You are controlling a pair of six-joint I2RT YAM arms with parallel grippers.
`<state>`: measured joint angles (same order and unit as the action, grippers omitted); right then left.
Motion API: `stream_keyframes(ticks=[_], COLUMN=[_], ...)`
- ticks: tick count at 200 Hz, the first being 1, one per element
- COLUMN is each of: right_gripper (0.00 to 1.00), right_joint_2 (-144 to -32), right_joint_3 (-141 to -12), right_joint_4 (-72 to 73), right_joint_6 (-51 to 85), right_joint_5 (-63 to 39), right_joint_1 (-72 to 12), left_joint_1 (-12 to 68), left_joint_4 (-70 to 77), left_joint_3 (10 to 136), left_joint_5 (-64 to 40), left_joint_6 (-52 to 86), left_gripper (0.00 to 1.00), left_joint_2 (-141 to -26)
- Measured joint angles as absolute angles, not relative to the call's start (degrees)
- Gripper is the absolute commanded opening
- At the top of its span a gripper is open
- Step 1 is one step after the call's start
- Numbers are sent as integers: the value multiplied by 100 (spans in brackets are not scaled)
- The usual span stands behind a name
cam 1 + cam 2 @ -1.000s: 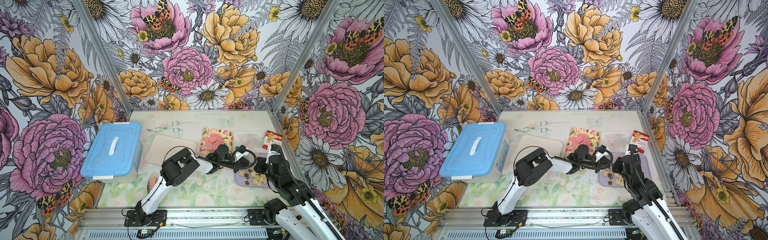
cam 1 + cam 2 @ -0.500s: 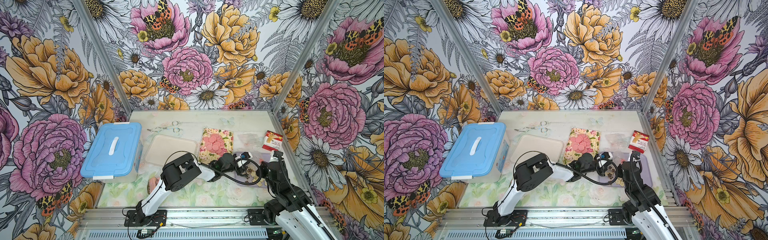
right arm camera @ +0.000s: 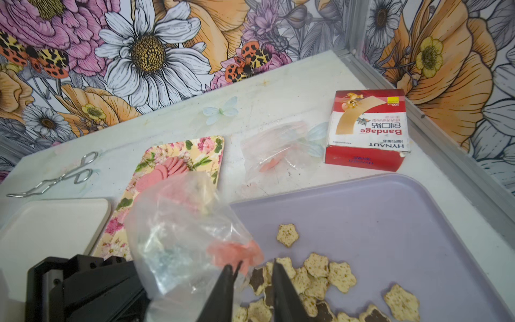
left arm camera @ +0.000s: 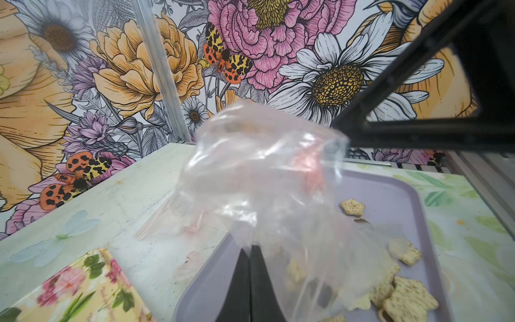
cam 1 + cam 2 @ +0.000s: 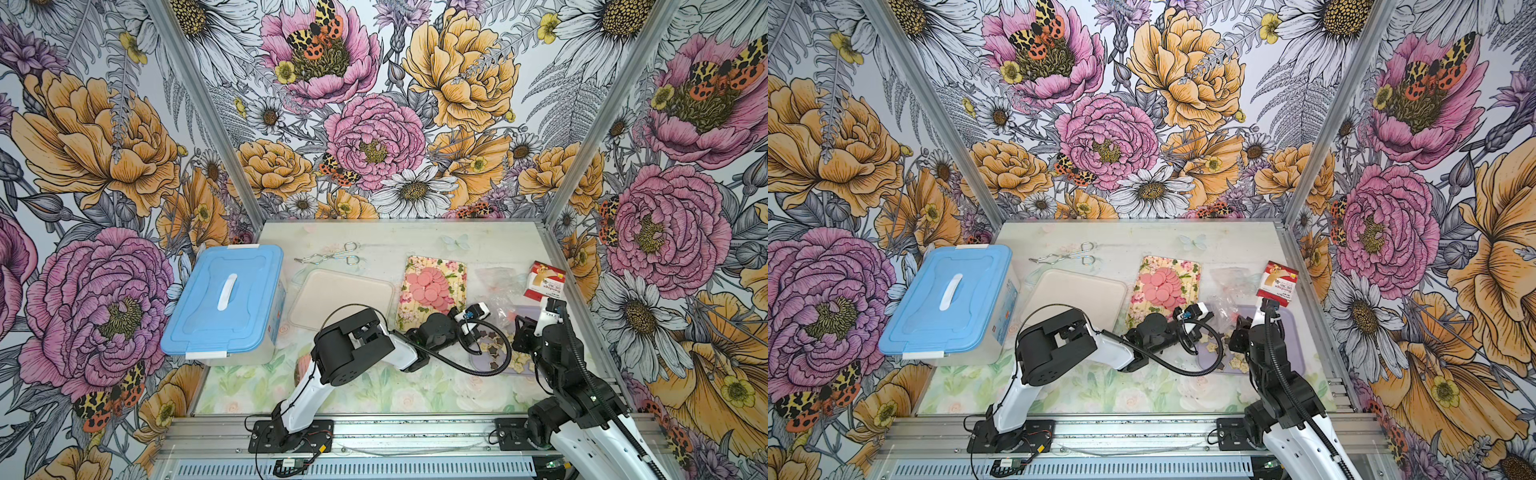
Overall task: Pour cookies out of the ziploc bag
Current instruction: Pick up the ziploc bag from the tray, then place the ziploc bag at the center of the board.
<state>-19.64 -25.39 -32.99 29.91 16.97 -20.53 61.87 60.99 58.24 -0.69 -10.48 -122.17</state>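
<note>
**Q:** Where are the cookies (image 3: pixel 315 271)?
**A:** Heaped on one lilac tray (image 3: pixel 390 217) by the tabletop's right edge, too overlapped to count. One ziploc bag (image 4: pixel 264 172) hangs over them, pinched in the closed left end effector (image 4: pixel 249 251).
**Q:** The right end effector (image 3: pixel 252 269)?
**A:** Narrowly parted beside the bag's pink zip. A second bag (image 3: pixel 276 150) lies behind.

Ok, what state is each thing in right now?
held ziploc bag: pinched by the shut left gripper, over the purple tray.
right gripper: jaws open beside the bag.
purple tray: holds star cookies.
floral tray: holds pink discs.
beige tray: empty.
blue-lidded box: lid on.
second bag: flat on the table.
bandage box: lying flat.
tongs: lying on the table.
</note>
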Motion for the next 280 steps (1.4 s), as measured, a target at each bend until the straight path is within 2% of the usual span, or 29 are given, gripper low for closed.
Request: stream_keyframes(ticks=[9,29,73,107,138,170,204,280], right_gripper=[87,99,99,99,99,99,99,99], right_joint_2=[-1905,-1870,-2281,-2622,-2469,-2058,-2078,-3946], right_joint_3=[-2556,-2611,-2735,-2696,-2604,-2569,-2596,-3854], right_joint_4=[-3273,-3223,-3155,-3015,-2965,-2939,-3015,-2932], right_joint_6=[2993,3004,3221,3365,3433,3500,3507,3345], right_joint_5=[1658,1474,775,204,-148,-478,-593,-429], right_joint_1=[-2053,-2053,-2053,-2056,-2056,-2056,-2056,-2053], left_joint_1=[6132,6073,6292,7065,7808,8289,8479,8374], left_joint_4=[6101,6031,5194,2856,473,-1492,-2467,-3096], left_joint_3=[5625,5172,4377,4611,4919,5280,5413,6455], left_joint_5=[-60,97,1135,2453,3183,3472,3559,3395], left_joint_6=[-1037,-1000,-886,-576,213,1009,1472,1306], left_gripper=[0,0,0,0,0,0,0,0], left_joint_2=[-12060,-11596,-9824,-8263,-7579,-7850,-8565,-10239])
